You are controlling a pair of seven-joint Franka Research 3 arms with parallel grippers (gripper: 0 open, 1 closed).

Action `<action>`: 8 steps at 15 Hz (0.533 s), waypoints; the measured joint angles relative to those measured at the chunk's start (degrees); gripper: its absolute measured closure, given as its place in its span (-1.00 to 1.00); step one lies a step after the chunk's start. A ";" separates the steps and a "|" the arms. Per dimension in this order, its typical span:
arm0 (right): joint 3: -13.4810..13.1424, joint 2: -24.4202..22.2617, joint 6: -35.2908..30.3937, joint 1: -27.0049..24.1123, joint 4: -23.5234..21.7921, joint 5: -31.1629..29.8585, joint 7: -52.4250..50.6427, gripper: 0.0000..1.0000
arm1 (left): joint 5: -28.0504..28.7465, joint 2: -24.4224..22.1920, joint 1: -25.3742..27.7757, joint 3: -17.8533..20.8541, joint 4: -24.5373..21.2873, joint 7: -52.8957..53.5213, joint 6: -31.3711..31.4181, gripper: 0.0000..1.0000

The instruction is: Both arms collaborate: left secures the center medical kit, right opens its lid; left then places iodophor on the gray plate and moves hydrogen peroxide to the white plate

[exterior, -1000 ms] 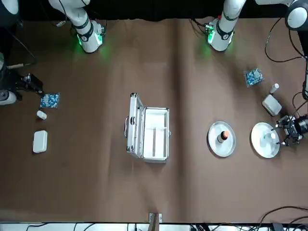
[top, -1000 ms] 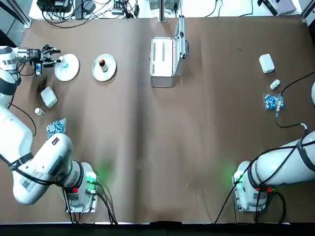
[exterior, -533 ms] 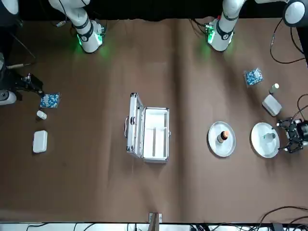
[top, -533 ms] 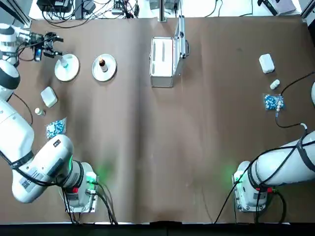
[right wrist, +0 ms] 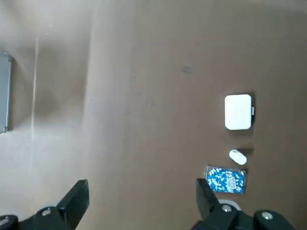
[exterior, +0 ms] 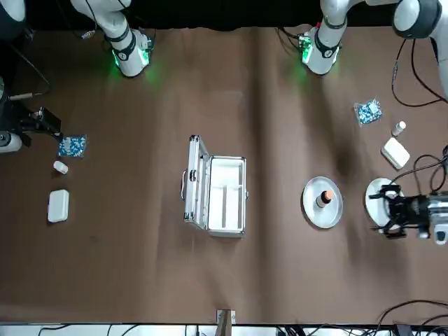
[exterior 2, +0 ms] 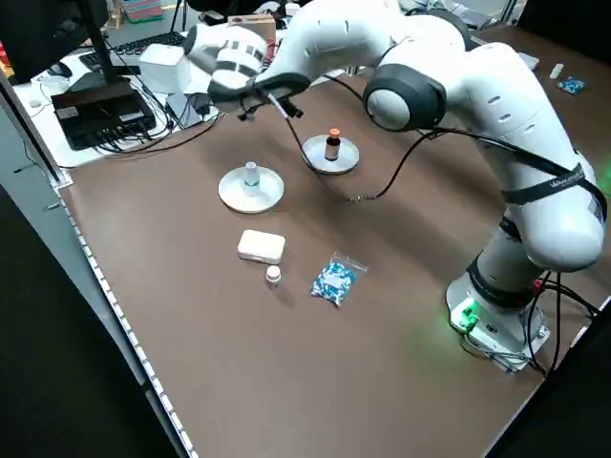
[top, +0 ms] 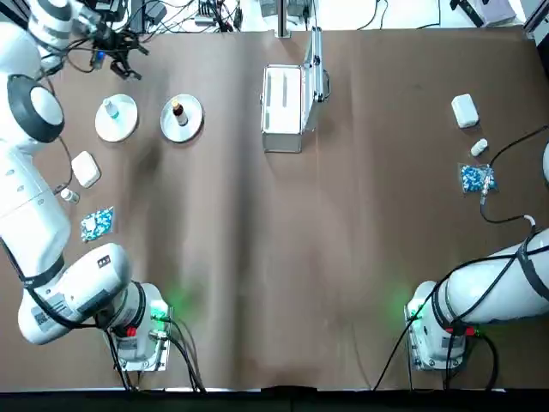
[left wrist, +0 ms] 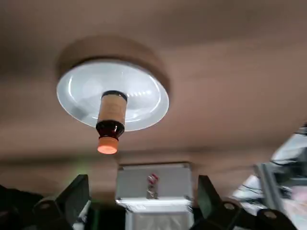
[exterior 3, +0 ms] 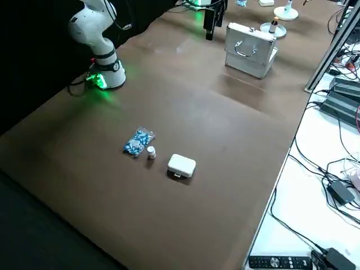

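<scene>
Flanking 2 plates [top: 117, 129]: 1 white box [top: 86, 169].

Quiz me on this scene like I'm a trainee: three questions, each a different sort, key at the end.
1. True or false: the right gripper, over the table's right side, is holding the lid of the case.
2. What does the left gripper, near the table's far left corner, have between its fingers?
a) the iodophor
b) nothing
c) the gray plate
3. Fill in: the iodophor is on the gray plate, and the peroxide is on the ____ plate.

Key: 1 false; 2 b; 3 white
</scene>
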 joint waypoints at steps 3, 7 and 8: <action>-0.12 0.00 0.00 -0.03 0.00 0.10 0.00 -0.97 | 5.81 -0.88 -6.28 -0.01 0.50 -0.02 0.64 -1.00; -0.11 0.01 0.03 0.10 -0.02 0.18 0.00 -0.97 | 14.41 -4.05 -12.74 -0.05 1.07 -0.04 0.67 -1.00; -0.01 0.08 0.03 0.26 -0.07 0.20 0.00 -0.97 | 16.18 -4.67 -13.87 -0.07 1.08 -0.03 0.66 -1.00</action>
